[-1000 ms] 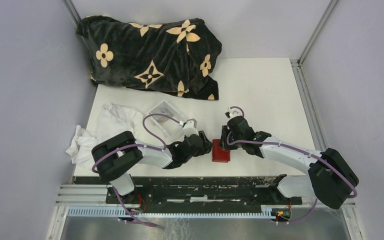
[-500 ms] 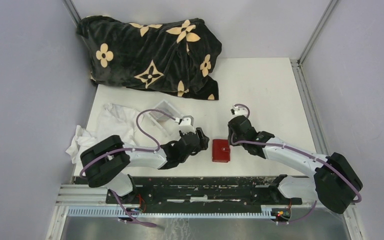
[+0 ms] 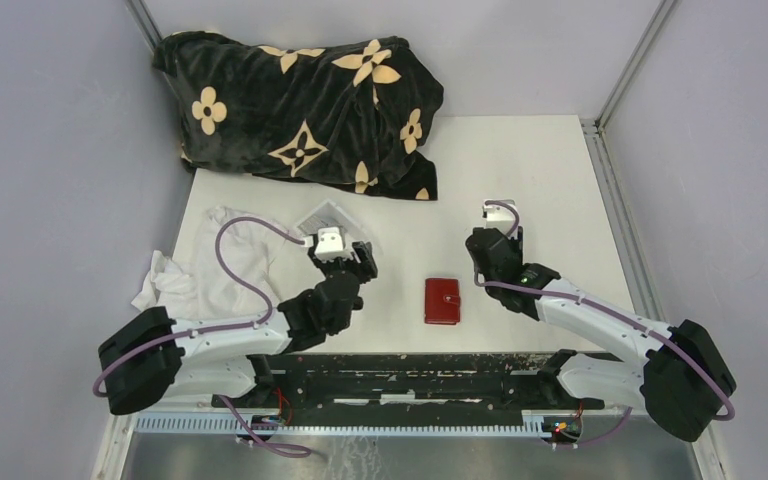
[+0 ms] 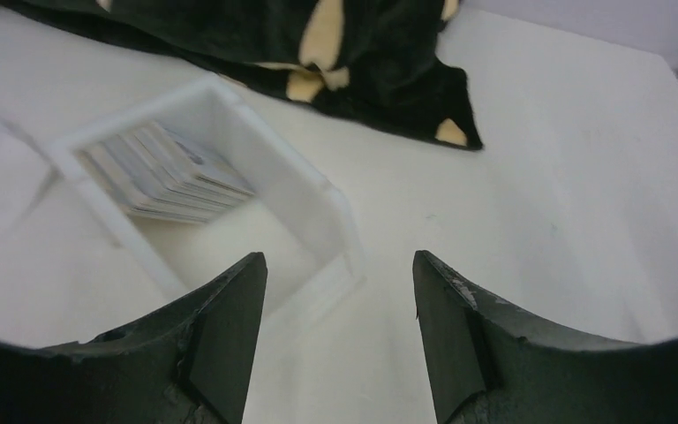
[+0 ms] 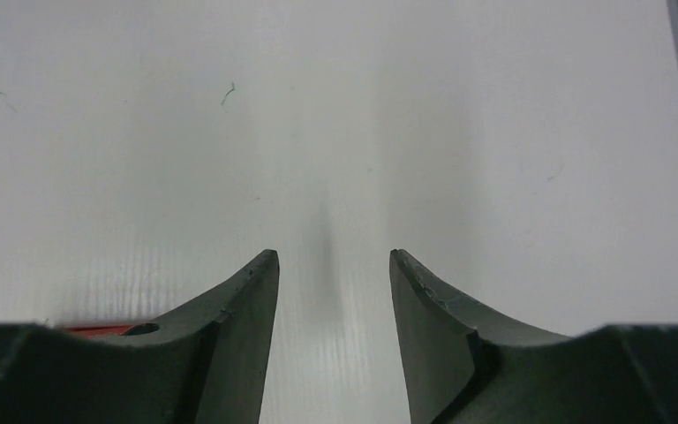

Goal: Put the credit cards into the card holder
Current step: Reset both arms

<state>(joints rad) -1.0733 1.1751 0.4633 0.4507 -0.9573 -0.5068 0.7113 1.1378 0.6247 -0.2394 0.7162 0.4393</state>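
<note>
The card holder is a small red wallet, shut, with a pale stud, lying flat on the white table between the two arms. A sliver of it shows at the lower left of the right wrist view. The credit cards lie stacked inside a clear plastic box. My left gripper is open and empty, pointing at the near corner of that box; it also shows in the left wrist view. My right gripper is open and empty over bare table right of the wallet, also seen in the right wrist view.
A black blanket with tan flowers is bunched at the back left. A crumpled white cloth lies left of the clear box. Grey walls close in both sides, with a metal rail along the table's right edge.
Both grippers have drawn away from the wallet. The left one swung left and back toward the clear box. The right one moved back and to the right. The wallet lies shut and alone.
</note>
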